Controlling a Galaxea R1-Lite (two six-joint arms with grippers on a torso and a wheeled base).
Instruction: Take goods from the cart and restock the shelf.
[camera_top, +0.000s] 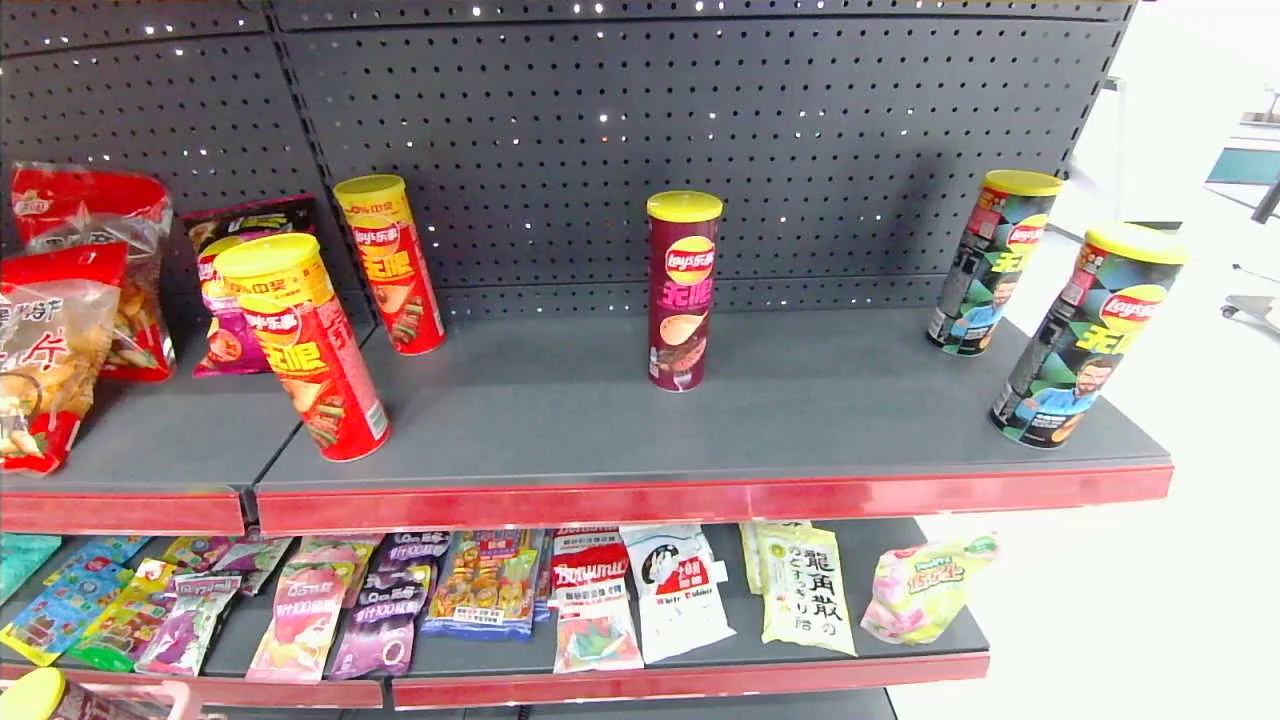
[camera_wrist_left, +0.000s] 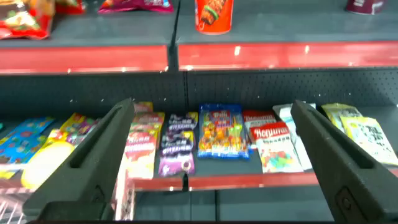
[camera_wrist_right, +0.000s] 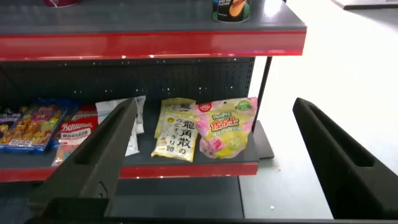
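1. My left tool (camera_wrist_left: 211, 107) has its jaws spread wide with nothing between them. It hangs in front of the lower shelf (camera_wrist_left: 249, 182), facing the row of flat snack packets (camera_wrist_left: 221, 130) there.
2. My right tool (camera_wrist_right: 216, 104) is the same: wide open and empty. It's by the right-hand end of that lower shelf, where a yellow packet (camera_wrist_right: 175, 127) and a pink-green pouch (camera_wrist_right: 229, 124) lie side by side.
3. The stuff to restock: a yellow-lidded can (camera_top: 30, 693) sits in the pink cart (camera_top: 150, 688), down in the near left corner of the head view, close to the lower shelf's left end.
4. The upper shelf (camera_top: 700, 498) holds five cans, all upright with yellow lids. The front red can (camera_top: 300, 345) and back red can (camera_top: 390, 265) are on the left, the maroon can (camera_top: 683, 290) stands alone mid-shelf, and the two dark cans (camera_top: 1085, 335) are at the right end, well apart from the maroon one.
5. Further left, a purple bag (camera_top: 235, 300) stands behind the front red can, and red crisp bags (camera_top: 60, 340) lean on the neighbouring shelf section.
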